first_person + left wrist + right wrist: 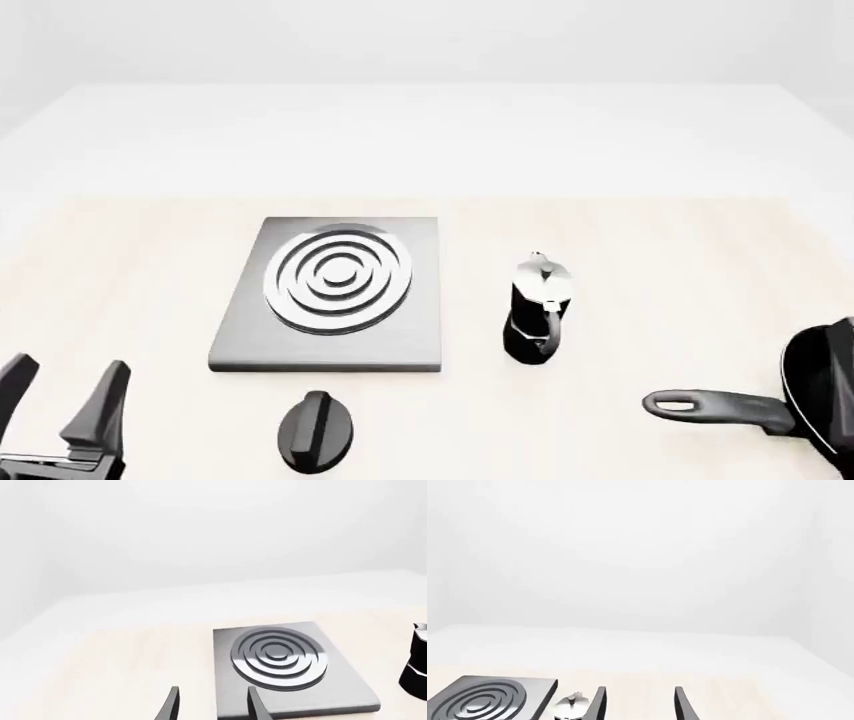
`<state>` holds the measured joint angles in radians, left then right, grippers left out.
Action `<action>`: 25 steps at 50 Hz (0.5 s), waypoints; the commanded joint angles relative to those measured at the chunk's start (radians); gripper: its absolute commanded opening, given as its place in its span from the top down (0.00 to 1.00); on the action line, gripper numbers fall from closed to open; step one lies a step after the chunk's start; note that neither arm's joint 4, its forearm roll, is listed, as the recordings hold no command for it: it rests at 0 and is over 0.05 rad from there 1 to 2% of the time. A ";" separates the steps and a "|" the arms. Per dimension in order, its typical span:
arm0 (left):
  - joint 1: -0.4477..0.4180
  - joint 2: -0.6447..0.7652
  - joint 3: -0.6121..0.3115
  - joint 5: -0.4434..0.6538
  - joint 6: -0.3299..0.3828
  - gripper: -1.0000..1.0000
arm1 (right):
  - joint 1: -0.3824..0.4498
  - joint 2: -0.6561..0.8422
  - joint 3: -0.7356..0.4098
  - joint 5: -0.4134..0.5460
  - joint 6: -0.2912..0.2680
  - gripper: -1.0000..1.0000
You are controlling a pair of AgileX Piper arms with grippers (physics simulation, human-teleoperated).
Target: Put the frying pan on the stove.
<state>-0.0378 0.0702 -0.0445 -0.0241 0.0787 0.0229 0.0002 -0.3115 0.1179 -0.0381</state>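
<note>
The frying pan (825, 388) lies at the front right of the table, its round black body cut off by the frame edge, and its long black handle (714, 407) points left. The stove (334, 295), a grey square plate with silver rings, sits left of centre with nothing on it. It also shows as the stove (287, 670) in the left wrist view and the stove (487, 697) in the right wrist view. My left gripper (67, 375) is open at the front left, empty, short of the stove. My right gripper (639, 705) is open and empty, and just shows at the right edge of the front view, over the pan.
A black-and-silver moka pot (538, 310) stands upright between the stove and the pan. A black oval knob (318, 430) lies just in front of the stove. The pale wooden tabletop ends in a white surround at the back.
</note>
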 commanded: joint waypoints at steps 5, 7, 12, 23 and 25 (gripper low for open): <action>-0.065 0.069 -0.062 -0.023 0.047 0.00 | 0.006 0.000 -0.218 0.093 -0.011 0.00; -0.170 0.193 -0.150 -0.073 0.085 0.00 | 0.019 0.000 -0.407 0.174 -0.025 0.00; -0.213 0.249 -0.181 -0.099 0.100 0.00 | 0.024 0.000 -0.428 0.180 -0.031 0.00; -0.298 0.343 -0.224 -0.149 0.113 0.00 | 0.043 0.000 -0.540 0.236 -0.056 0.00; -0.313 0.356 -0.232 -0.155 0.116 0.00 | 0.045 0.000 -0.567 0.251 -0.059 0.00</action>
<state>-0.2705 0.3373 -0.2268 -0.1362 0.1750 0.0537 0.0001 -0.7491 0.3062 -0.0772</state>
